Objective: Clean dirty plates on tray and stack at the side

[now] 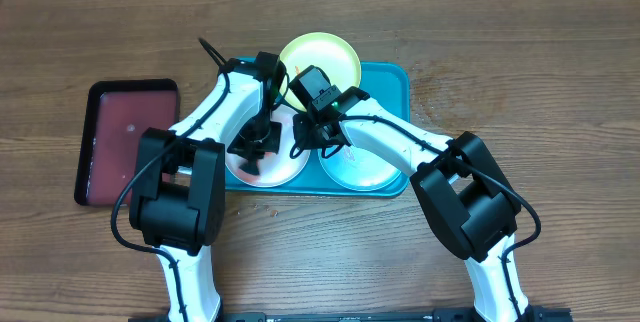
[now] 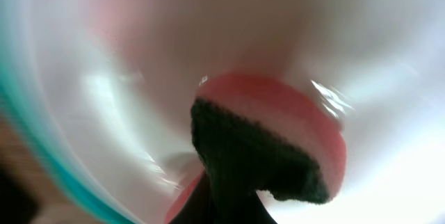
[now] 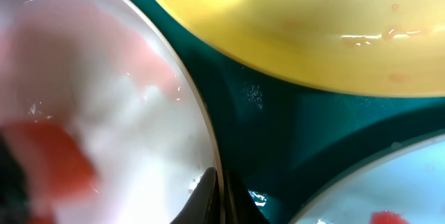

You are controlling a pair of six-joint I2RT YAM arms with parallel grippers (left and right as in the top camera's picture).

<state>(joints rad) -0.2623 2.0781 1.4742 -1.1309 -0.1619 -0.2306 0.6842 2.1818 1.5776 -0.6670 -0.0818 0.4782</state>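
The work is near its beginning, as I judge it. All three plates lie on the tray (image 1: 395,80), and none is stacked at the side.

The white plate (image 1: 285,167) is the one in hand. The left fingers (image 1: 252,150) are clenched on a sponge (image 2: 278,130) — pink with a dark scrubbing face — and press it on the plate floor just under them. A pale pink film shows on this plate, so it is not clean yet.

The right fingers (image 3: 205,206) are clenched together, with their tips at the white plate's rim. Whether they pinch the rim or only lean on it, I cannot tell. Just beyond these tips, across a narrow strip of tray, is the yellow plate (image 1: 330,57), which has a few small orange spots. To the right of the tips is the mint plate (image 1: 362,170), with a red spot near its edge. Both wait for cleaning, and then all three must be stacked.

A red tray (image 1: 130,142) lies on the bench (image 1: 520,62), well apart to the left of the left fingers.

In the way — the two arms meet close over the tray, and the three rims lie near each other, so there is little room for a grasp. The yellow plate also reaches over the tray's far rim.
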